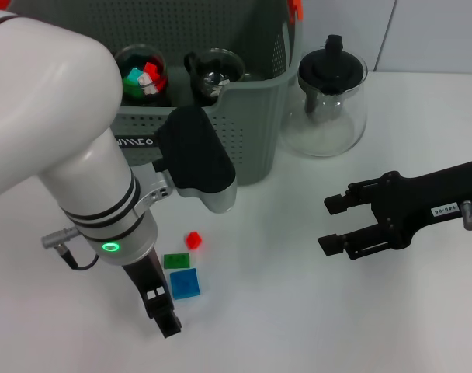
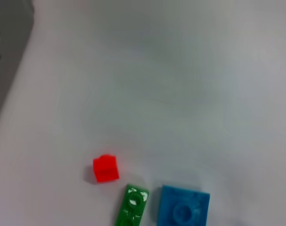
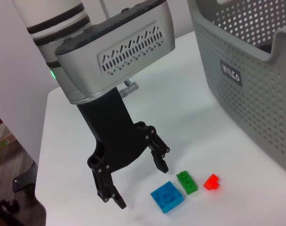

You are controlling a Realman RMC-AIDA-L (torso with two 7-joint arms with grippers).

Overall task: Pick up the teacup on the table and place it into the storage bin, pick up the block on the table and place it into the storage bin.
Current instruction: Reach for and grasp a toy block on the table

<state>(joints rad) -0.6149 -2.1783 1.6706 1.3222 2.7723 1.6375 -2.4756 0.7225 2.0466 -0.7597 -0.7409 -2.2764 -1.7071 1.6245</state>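
Three small blocks lie on the white table in front of the storage bin [image 1: 244, 116]: red [image 1: 193, 240], green [image 1: 176, 260] and blue [image 1: 185, 284]. My left gripper [image 1: 162, 311] is open and empty, pointing down just beside the blue block, on the side away from the bin. The right wrist view shows its spread fingers [image 3: 159, 160] next to the blue [image 3: 167, 196], green [image 3: 186, 181] and red [image 3: 211, 181] blocks. Inside the bin are a glass cup [image 1: 140, 76] holding coloured blocks and a second glass cup [image 1: 213, 71]. My right gripper [image 1: 331, 225] is open and empty, off to the right.
A glass teapot [image 1: 329, 93] with a black lid stands right of the bin. The left wrist view shows the red [image 2: 106, 168], green [image 2: 132, 205] and blue [image 2: 184, 207] blocks and a corner of the bin [image 2: 6, 47].
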